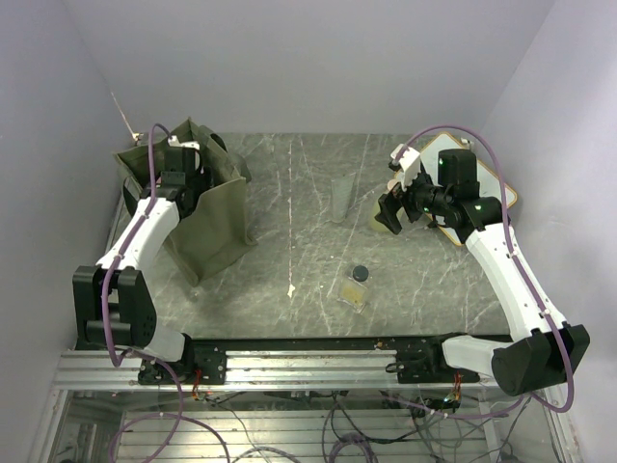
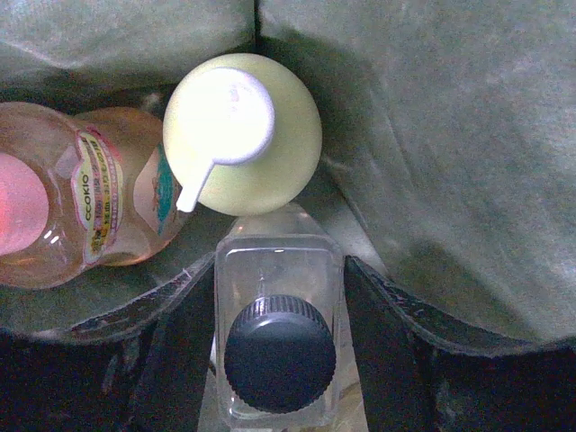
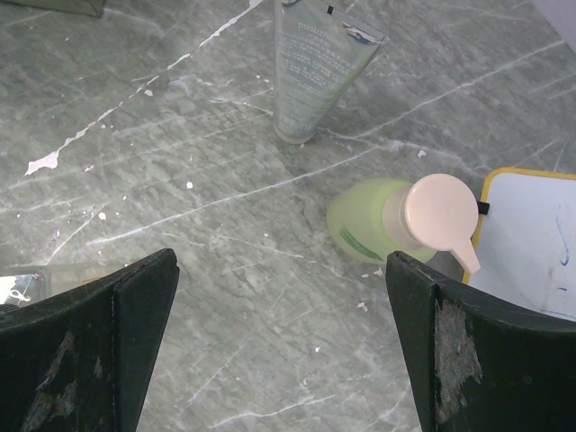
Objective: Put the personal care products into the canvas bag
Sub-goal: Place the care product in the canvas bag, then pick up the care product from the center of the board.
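Down inside canvas bag (image 1: 217, 207), clear bottle (image 2: 274, 261) within left claw (image 2: 279, 288), clamped or loose cannot tell; alongside, orange bottle (image 2: 90, 207), yellow-green bottle (image 2: 261, 135). Right claw (image 3: 279, 270) wide apart above desk (image 3: 180, 180), over green pump bottle (image 3: 360, 225), near tube (image 3: 310, 72).

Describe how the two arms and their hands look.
The left arm and right arm have white links with black joints and bases; a purple cable trails along each. Green lights glow on the right wrist. The left hand and right hand have broad black fingers, the right's scuffed.
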You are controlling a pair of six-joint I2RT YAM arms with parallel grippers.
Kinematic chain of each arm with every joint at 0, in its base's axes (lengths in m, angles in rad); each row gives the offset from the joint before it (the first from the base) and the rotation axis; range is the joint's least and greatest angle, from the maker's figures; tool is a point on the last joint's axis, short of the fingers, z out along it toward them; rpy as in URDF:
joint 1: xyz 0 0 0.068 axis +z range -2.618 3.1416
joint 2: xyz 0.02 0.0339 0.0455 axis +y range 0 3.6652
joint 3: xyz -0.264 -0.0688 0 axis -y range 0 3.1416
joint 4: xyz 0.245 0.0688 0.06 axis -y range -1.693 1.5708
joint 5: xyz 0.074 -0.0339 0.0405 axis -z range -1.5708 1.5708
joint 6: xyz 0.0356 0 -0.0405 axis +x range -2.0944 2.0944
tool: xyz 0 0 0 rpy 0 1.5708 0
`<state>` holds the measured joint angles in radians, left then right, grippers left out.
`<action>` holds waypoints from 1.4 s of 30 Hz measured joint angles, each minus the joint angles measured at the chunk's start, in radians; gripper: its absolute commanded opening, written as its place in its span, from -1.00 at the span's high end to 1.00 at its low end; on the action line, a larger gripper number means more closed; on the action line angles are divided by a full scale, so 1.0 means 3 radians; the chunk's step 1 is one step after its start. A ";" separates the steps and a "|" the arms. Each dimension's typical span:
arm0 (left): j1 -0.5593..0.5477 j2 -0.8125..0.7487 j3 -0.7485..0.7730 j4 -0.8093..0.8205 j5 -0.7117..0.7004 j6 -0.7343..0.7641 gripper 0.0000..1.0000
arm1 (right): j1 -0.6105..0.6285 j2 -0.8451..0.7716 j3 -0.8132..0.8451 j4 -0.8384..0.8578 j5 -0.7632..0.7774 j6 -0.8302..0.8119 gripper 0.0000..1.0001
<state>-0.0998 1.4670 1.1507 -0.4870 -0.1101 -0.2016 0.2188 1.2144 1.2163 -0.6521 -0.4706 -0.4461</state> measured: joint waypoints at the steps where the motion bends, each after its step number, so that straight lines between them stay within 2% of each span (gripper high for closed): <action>1: 0.0000 -0.0001 0.0003 0.0011 0.0004 0.0000 -0.38 | 0.0003 0.0000 0.0000 0.0000 0.0001 0.0000 -1.00; 13: -0.0001 -0.0078 0.0048 0.0093 0.0048 0.0015 -0.70 | 0.0023 0.0028 0.0000 -0.0001 0.0003 0.0000 -0.99; 34: -0.0008 -0.0573 0.0338 0.0163 0.0032 0.0323 -0.84 | 0.0042 0.0038 0.0004 -0.0006 0.0020 0.0001 -0.99; 42: -0.0008 -0.0938 0.0421 0.0187 0.0032 0.0591 -1.00 | 0.0053 0.0045 0.0034 0.0000 0.0038 0.0005 -1.00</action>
<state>-0.1020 1.1854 1.2770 -0.4309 -0.1005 -0.0242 0.2348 1.2278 1.2266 -0.6521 -0.4591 -0.4446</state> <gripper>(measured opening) 0.986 0.997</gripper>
